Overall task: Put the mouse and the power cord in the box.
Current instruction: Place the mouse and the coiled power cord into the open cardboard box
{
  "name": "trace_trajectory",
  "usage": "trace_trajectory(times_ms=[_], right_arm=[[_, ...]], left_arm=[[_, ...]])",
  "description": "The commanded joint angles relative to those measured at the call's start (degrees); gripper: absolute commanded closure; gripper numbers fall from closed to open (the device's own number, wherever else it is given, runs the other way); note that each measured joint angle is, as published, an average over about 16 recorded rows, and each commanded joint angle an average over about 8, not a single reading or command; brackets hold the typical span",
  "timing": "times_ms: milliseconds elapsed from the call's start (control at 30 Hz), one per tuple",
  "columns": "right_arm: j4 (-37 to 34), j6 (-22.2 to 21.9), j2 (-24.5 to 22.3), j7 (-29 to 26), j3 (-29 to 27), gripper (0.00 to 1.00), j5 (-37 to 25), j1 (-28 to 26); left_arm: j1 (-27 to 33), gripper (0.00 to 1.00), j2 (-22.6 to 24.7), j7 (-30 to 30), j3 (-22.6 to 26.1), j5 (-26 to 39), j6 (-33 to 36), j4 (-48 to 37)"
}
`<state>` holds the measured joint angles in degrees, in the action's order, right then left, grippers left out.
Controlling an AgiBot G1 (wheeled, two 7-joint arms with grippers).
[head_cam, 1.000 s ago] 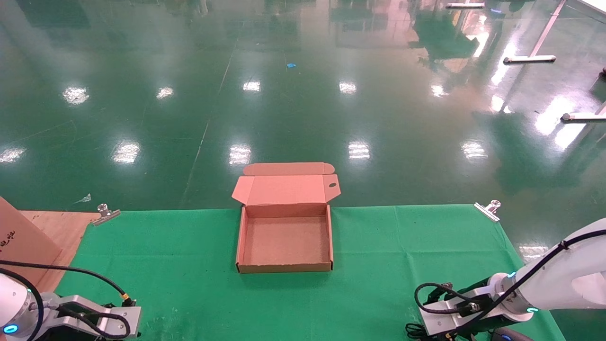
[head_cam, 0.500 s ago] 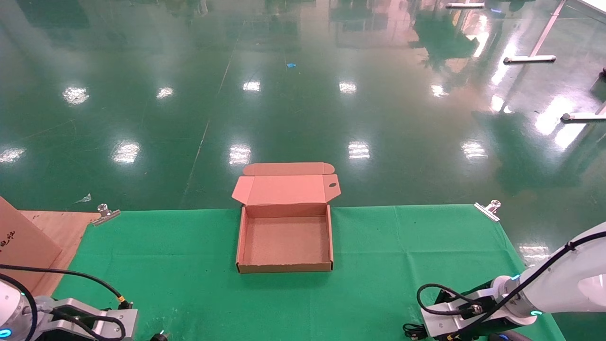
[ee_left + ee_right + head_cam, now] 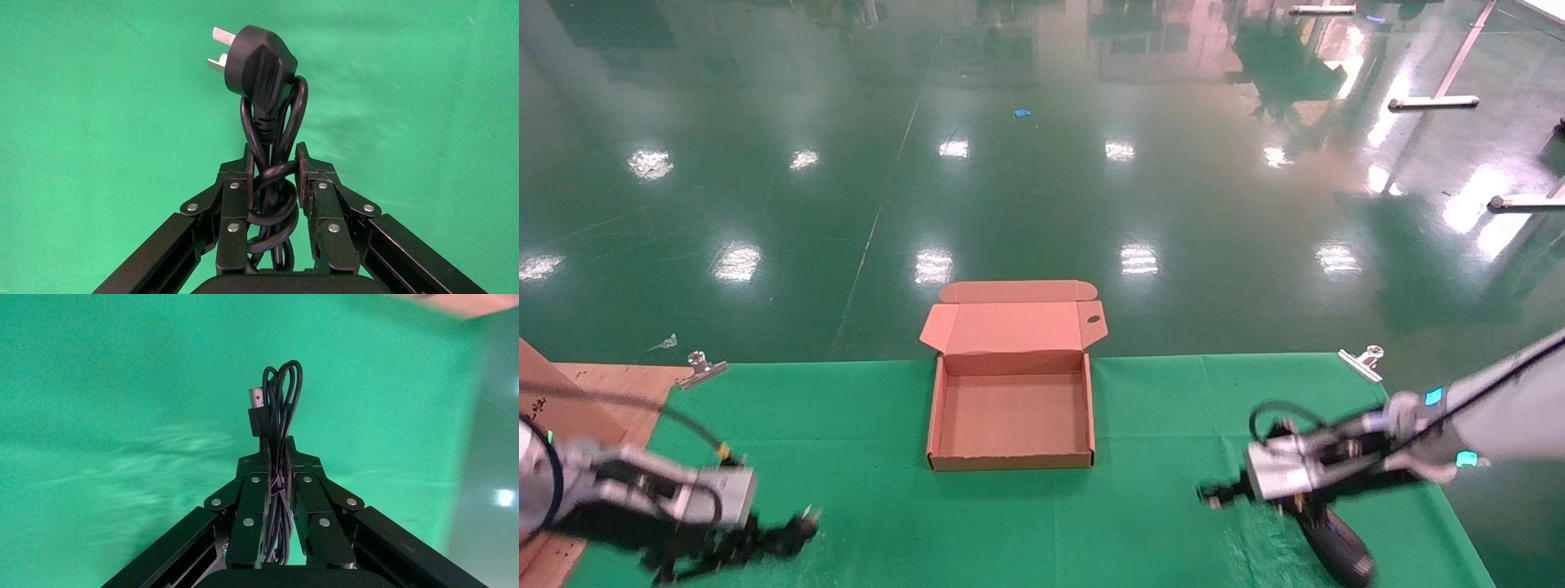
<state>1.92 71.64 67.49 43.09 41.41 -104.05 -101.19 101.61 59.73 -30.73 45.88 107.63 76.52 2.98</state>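
Observation:
The brown cardboard box (image 3: 1009,461) lies open at the middle of the green cloth, lid folded back, nothing inside. Near the front left, my left gripper (image 3: 764,541) is shut on the bundled black power cord (image 3: 263,67), held above the cloth with its plug (image 3: 802,523) pointing towards the box. In the left wrist view the gripper (image 3: 273,162) clamps the coil. At the front right, my right gripper (image 3: 1227,495) is shut on the mouse's thin coiled cable (image 3: 281,398). The black mouse (image 3: 1336,549) hangs under that arm. In the right wrist view the gripper (image 3: 277,450) pinches the cable.
Metal clips (image 3: 703,369) (image 3: 1361,362) pin the green cloth (image 3: 1173,408) at its far corners. A brown cardboard sheet and bare wood (image 3: 568,392) sit at the left edge. Beyond the table's far edge lies glossy green floor.
Both arms have risen from the front edge. The left lifted the power cord and the right lifted the cable, so the mouse now dangles in view.

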Motion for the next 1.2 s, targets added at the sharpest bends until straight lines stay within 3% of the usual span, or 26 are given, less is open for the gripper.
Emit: trace_trajectory(times_ms=[33,300,533,800,1200], right_arm=[[0.5,1.3,-0.3,0.2,-0.4,1.0,0.6,-1.8],[1.6,1.6,3.2,-2.3,-1.4,1.0,2.0,-8.0],[3.1,-1.2,8.8,-4.5,-1.5,1.0,2.3,-11.4],[11.4,-4.1,10.9,-8.0,-0.2,1.0,4.2,-9.5],[20.7,-14.7,10.8,-13.9,5.4,1.0,9.1,-5.6]], left_arm=[[2.0,1.0,0.2,-0.1,0.1,0.2,1.1,0.7],[8.9,1.0,5.2,0.7,0.0,0.1,0.1,3.0],[12.1,1.0,10.8,0.5,-0.9,-0.8,-6.7,3.1],[11.5,1.0,15.1,-0.3,-1.7,-1.5,-18.6,1.7],[8.8,1.0,16.8,-3.5,-3.2,-3.9,-21.2,0.9]])
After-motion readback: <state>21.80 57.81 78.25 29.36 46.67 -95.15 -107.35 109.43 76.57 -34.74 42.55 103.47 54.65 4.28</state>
